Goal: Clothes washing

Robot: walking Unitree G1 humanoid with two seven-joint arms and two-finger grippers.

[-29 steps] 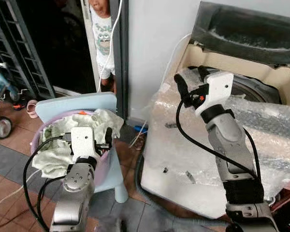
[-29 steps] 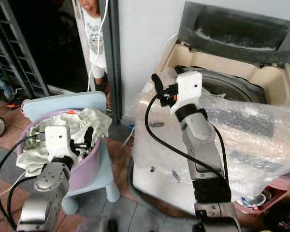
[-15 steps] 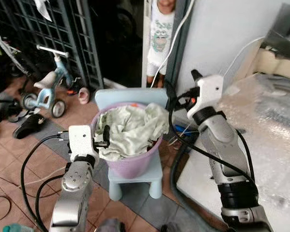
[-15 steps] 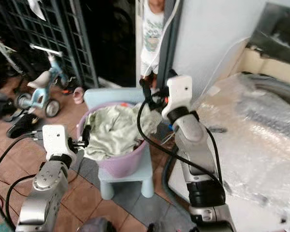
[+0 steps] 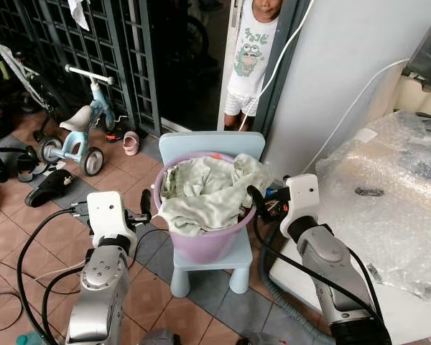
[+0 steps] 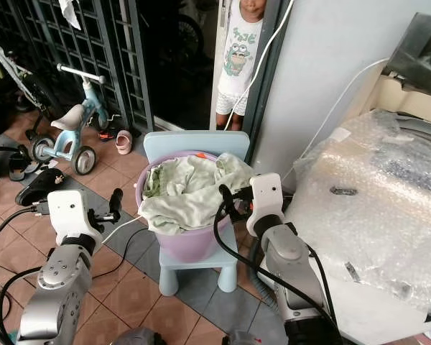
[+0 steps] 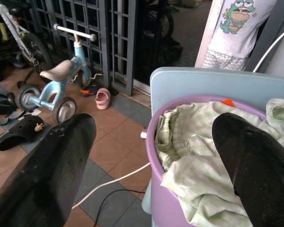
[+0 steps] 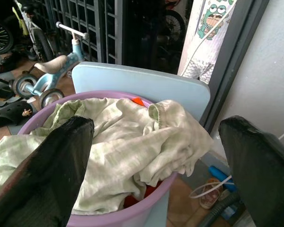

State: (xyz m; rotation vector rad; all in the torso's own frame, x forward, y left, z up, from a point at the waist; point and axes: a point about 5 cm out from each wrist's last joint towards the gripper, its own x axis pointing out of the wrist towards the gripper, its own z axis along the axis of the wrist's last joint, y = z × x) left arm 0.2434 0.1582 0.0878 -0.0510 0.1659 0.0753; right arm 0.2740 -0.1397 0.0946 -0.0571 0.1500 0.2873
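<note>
Lowered my right gripper (image 5: pixel 257 203) beside the basket (image 5: pixel 205 241) | left gripper (image 5: pixel 145 214) on its other side | both spread, empty | clothes (image 5: pixel 212 190) inside

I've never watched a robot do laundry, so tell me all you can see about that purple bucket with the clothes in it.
The purple bucket is round, looks like plastic, and stands upright on the seat of a small pale blue chair, against its backrest. It is heaped with pale green cloth that spills over the front rim; something orange and something red peek out beneath. The left gripper and right gripper sit open on either side, not touching it.
</note>
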